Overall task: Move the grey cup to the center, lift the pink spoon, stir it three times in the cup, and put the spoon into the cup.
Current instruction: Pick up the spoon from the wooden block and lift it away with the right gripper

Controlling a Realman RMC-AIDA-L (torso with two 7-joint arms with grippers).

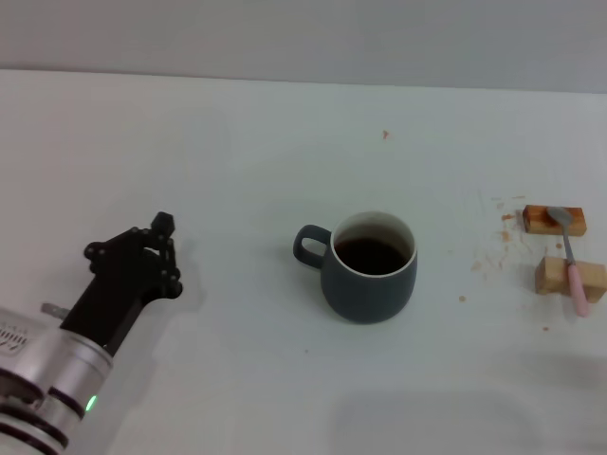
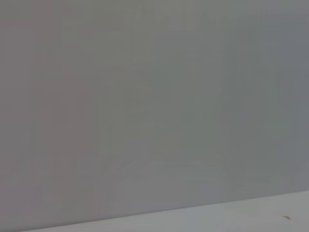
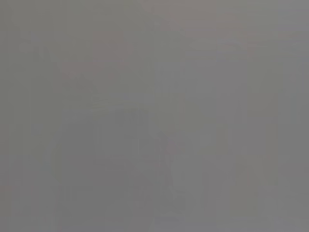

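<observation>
Tan wooden blocks [image 1: 554,220], 2 of them, are seen well to the right of the left gripper [image 1: 163,224], bearing the pink spoon [image 1: 572,259]. Between them the grey cup [image 1: 368,266] is found on the white table [image 1: 237,152]. The left gripper's fingers are closed, with nothing between them. The right gripper is not shown.

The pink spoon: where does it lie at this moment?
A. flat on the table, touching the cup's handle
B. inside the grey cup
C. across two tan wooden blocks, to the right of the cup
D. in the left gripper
C: in the head view the pink spoon lies across the two wooden blocks, apart from the grey cup.
</observation>
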